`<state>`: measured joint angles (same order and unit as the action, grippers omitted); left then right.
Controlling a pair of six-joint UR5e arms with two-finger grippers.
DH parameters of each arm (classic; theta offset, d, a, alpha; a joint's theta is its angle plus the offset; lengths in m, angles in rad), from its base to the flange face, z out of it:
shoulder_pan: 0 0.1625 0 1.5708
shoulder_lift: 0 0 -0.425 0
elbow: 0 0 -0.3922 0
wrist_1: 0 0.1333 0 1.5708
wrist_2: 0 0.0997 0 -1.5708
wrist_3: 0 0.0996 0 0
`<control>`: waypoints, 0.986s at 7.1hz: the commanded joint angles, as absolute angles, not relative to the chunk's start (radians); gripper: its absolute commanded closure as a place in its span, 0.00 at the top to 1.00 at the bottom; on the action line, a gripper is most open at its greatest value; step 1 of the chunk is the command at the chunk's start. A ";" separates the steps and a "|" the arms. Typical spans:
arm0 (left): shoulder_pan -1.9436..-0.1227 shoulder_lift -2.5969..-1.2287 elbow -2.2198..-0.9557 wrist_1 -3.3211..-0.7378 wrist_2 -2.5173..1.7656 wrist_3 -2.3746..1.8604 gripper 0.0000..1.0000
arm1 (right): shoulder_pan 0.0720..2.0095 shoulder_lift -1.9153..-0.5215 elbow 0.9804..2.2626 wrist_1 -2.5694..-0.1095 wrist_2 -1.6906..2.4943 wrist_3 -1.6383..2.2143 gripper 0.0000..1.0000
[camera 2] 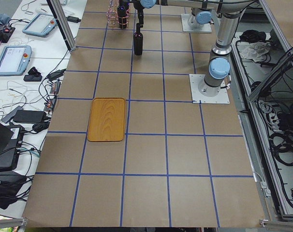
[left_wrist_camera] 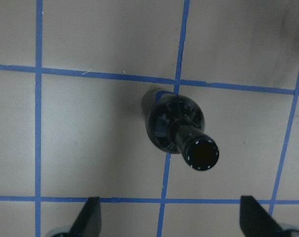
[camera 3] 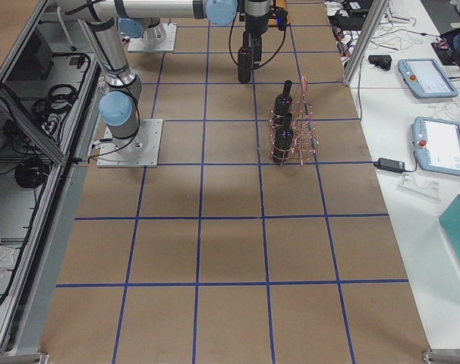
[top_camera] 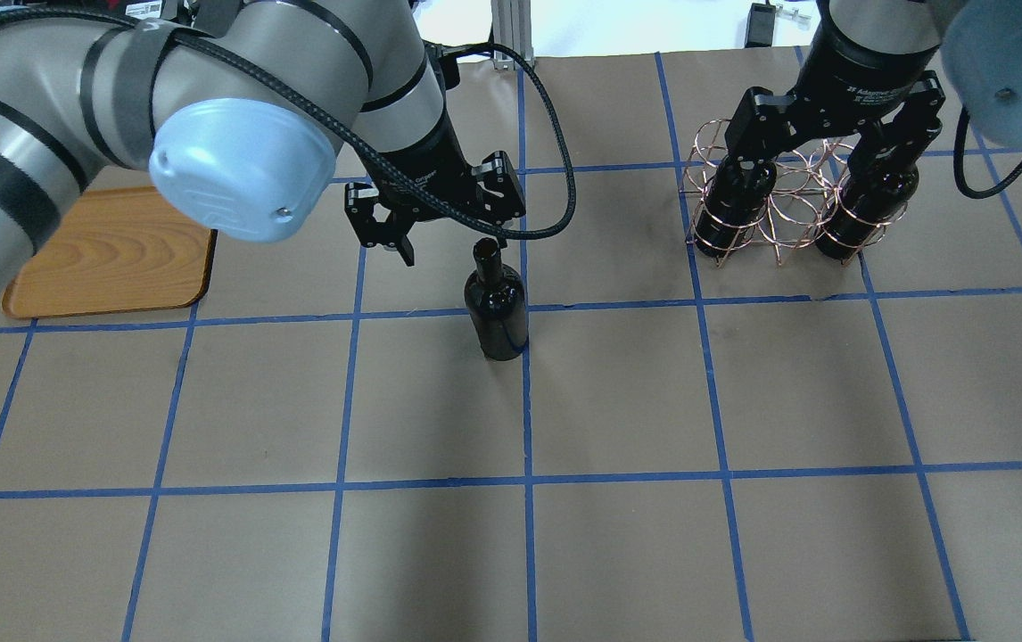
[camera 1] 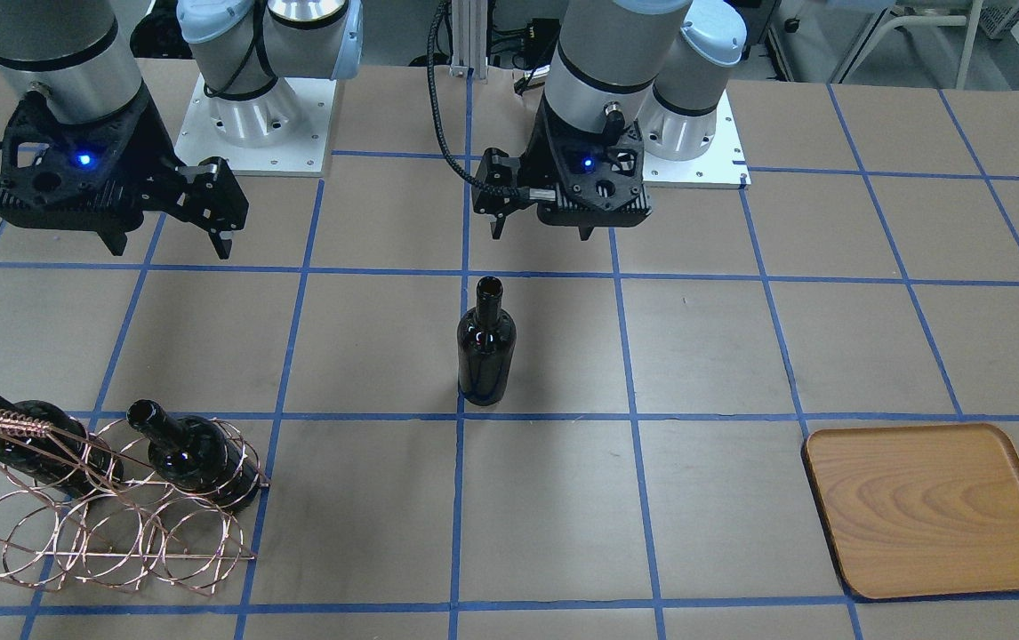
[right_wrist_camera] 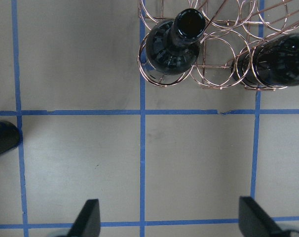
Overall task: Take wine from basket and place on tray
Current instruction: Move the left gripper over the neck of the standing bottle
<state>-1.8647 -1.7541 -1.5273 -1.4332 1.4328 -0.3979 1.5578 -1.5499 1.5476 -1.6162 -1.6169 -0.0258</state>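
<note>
You have the wine (camera 1: 485, 342) standing upright near the middle of the desk (camera 1: 741, 356), its base on a crossing of blue tape lines, out of the basket (camera 1: 109, 524) and well apart from the tray (camera 1: 932, 507). The left fingers (left_wrist_camera: 90, 217) hang spread wide above and just beside the bottle's mouth, gripping nothing. On the robot's right side the right fingers (right_wrist_camera: 90, 217) are spread too, holding nothing, up over the desk near the basket. Two other bottles (camera 1: 203, 462) sit in the basket's rings. The tray lies flat on the robot's left side of the desk.
</note>
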 commanded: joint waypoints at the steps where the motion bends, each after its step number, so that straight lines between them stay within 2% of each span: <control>1: -1.893 -1.802 -1.528 -1.342 1.410 -0.455 1.00 | 1.557 -1.552 1.549 -1.617 -1.618 -0.026 1.00; 7: -1.921 -1.829 -1.542 -1.353 1.489 -0.471 0.99 | 1.557 -1.569 1.557 -1.597 -1.606 -0.028 1.00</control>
